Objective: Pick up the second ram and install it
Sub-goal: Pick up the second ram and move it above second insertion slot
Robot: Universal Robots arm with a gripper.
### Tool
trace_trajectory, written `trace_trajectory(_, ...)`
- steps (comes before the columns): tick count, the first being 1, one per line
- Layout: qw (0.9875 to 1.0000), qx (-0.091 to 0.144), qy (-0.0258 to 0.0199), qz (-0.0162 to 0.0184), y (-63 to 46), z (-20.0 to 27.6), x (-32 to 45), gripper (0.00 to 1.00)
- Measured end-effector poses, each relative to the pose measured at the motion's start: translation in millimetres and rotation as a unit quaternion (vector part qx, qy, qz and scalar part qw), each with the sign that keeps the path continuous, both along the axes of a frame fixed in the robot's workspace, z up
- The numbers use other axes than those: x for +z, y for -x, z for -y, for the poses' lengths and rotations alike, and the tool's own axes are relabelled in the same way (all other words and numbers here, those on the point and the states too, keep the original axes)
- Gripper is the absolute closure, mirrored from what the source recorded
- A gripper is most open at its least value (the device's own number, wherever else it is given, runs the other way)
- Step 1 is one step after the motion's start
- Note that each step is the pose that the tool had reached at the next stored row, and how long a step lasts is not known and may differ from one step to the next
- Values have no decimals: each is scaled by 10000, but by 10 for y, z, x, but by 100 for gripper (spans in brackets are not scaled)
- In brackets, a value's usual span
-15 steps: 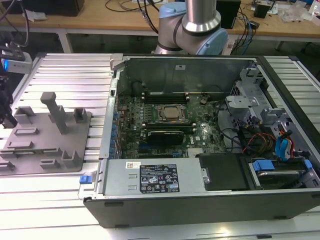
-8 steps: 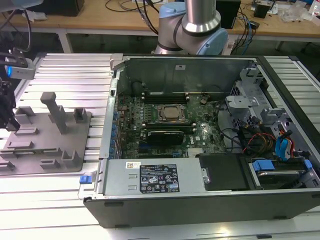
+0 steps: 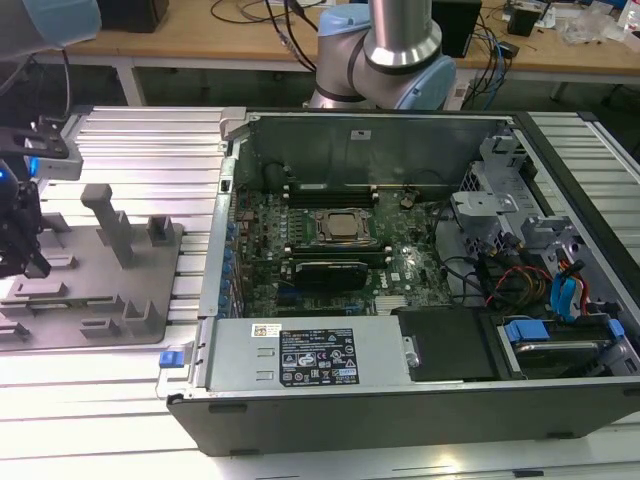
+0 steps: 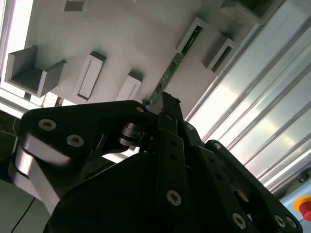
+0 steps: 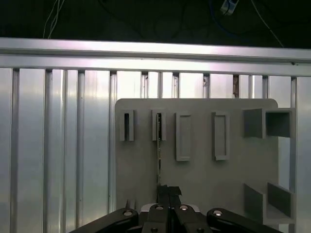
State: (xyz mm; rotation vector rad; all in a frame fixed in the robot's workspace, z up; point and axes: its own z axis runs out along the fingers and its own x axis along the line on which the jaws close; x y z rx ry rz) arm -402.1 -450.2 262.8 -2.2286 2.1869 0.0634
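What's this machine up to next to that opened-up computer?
A robot arm is working on a memory stick. Its gripper is down over the grey holder beside the open computer, shut above the green ram. The ram stands on edge in a slot of the holder and is not yet in the computer.

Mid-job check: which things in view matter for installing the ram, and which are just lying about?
Job:
- ram, standing on edge in the holder
- gripper, shut above the ram
- slots on the motherboard

Lying about:
- power supply
- drive cables
- blue clip
- bench cables
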Motion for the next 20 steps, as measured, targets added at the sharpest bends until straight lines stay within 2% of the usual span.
trace_trajectory(2, 10000, -1, 0, 0, -2, 15, -67, 92)
trace_trajectory(12, 10000, 0, 0, 1, -3, 28, -318, 92)
trace_trajectory(18, 10000, 0, 0, 0, -3, 31, -349, 92)
trace_trajectory(19, 10000, 0, 0, 0, -3, 30, -349, 86)
trace_trajectory(20, 10000, 0, 0, 0, -3, 30, -349, 86)
